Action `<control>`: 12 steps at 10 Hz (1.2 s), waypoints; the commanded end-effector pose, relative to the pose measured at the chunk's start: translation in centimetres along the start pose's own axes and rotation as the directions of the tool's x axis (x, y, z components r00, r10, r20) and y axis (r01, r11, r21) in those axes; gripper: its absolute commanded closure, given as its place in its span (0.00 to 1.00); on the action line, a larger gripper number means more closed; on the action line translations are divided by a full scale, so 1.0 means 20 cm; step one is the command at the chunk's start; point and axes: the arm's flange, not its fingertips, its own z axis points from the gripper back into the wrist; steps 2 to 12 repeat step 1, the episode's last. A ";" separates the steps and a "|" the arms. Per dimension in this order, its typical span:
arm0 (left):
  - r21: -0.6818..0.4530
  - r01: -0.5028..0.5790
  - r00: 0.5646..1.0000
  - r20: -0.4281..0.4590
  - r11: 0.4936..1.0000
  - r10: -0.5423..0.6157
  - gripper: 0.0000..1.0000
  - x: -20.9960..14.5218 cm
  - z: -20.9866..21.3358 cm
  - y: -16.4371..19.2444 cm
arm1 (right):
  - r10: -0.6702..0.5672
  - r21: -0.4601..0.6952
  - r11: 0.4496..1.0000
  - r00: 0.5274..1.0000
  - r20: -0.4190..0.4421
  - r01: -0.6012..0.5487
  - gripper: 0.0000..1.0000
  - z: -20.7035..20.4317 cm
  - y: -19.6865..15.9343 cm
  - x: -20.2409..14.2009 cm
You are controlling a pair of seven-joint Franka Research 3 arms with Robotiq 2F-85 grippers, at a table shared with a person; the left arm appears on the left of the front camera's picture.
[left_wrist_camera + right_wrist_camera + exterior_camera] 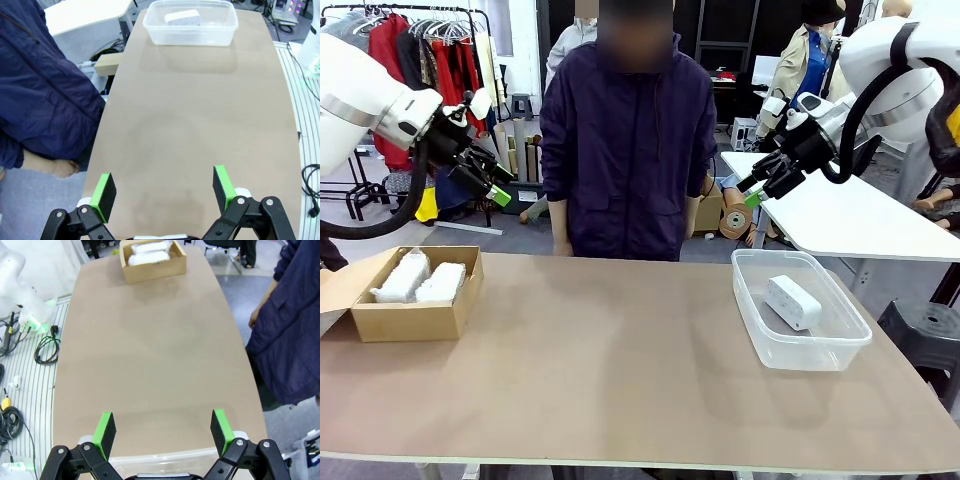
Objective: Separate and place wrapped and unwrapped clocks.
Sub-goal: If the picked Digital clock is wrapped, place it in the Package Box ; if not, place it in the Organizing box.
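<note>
You've got both arms raised off the table (620,380). Left gripper (162,192) jaws spread wide, nothing held; right gripper (162,432) same, empty. Two wrapped clocks (418,280) lie side by side in the cardboard box (405,320), far left. Unwrapped clock (794,302) sits in the clear tub (800,350), right. Person (628,150) stands at far side.

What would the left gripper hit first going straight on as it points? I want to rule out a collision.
Probably only the bare table: the open left gripper aims down at it, well short of the clear tub. Depth is uncertain.
</note>
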 end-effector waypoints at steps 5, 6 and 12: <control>0.000 0.014 1.000 -0.001 1.000 -0.014 0.00 -0.01 0.01 -0.01 | 0.016 0.006 1.000 1.000 -0.001 -0.016 0.00 0.01 -0.01 0.00; 0.000 0.014 1.000 -0.001 1.000 -0.014 0.00 -0.01 0.01 -0.01 | 0.016 0.006 1.000 1.000 -0.001 -0.016 0.00 0.01 -0.01 0.00; 0.000 0.014 1.000 -0.001 1.000 -0.014 0.00 -0.01 0.01 -0.01 | 0.016 0.006 1.000 1.000 -0.001 -0.016 0.00 0.01 -0.01 0.00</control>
